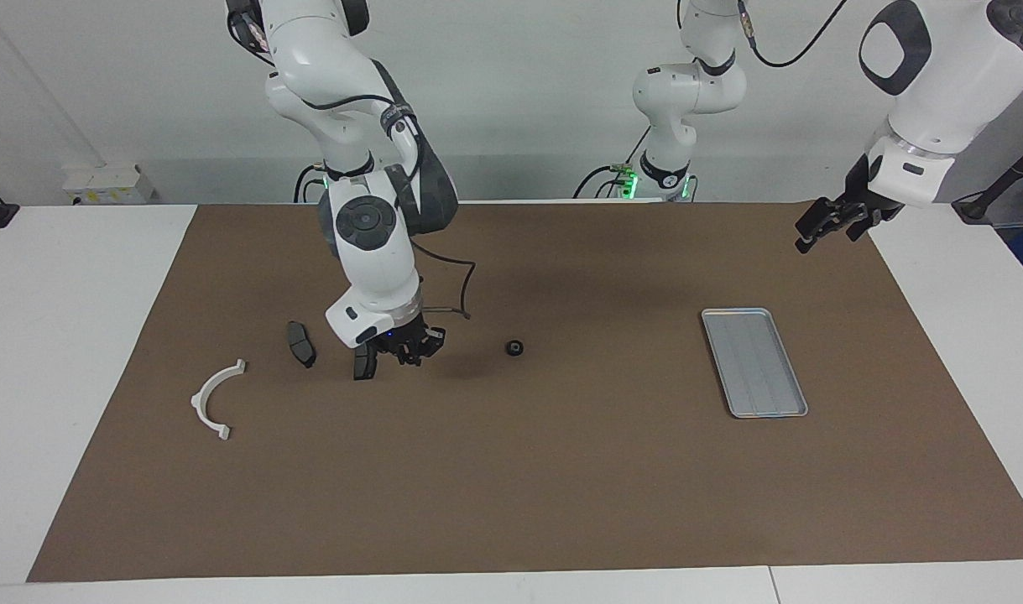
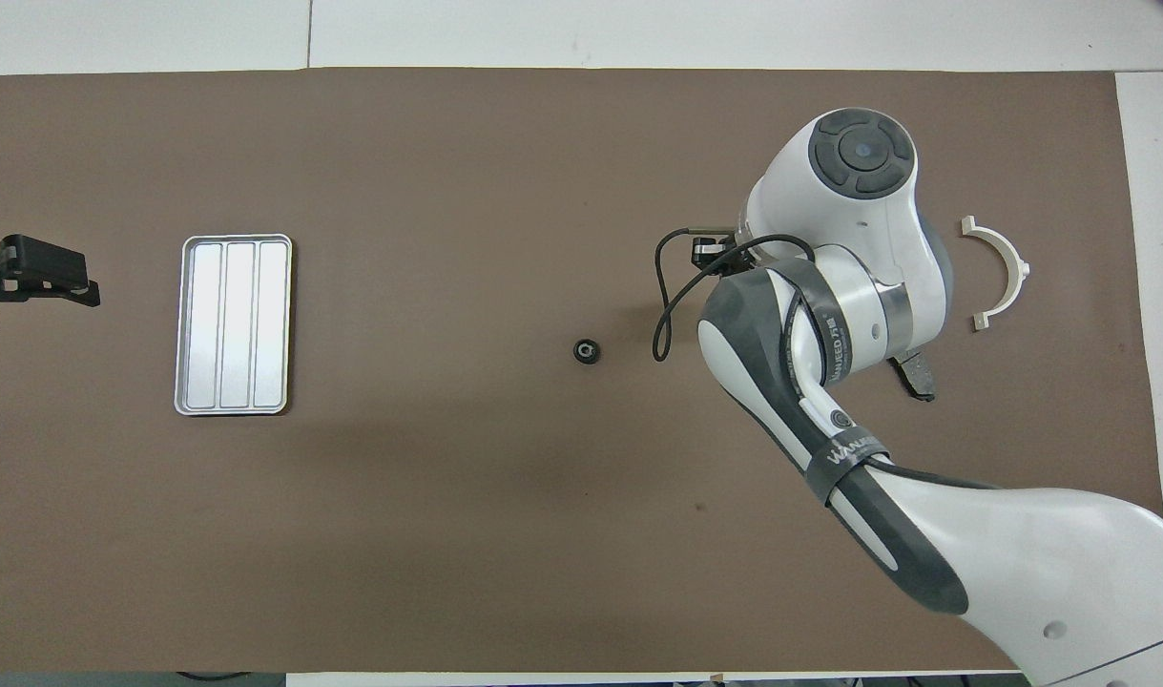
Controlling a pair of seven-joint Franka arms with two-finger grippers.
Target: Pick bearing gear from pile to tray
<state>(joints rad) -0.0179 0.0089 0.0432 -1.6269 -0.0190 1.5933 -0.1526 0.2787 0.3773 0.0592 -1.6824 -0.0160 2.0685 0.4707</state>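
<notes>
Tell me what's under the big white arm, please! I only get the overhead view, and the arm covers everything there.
Observer: The right end effector is under it, shut, low over the mat.
Operator: I see one brake pad poking out. Are there more?
Observer: Yes. A second brake pad sits right beside that end effector, fully covered in your view.
Operator: Is the other hand resting on the table?
Observer: No. The left end effector hangs up in the air over the left arm's end of the mat, waiting.
</notes>
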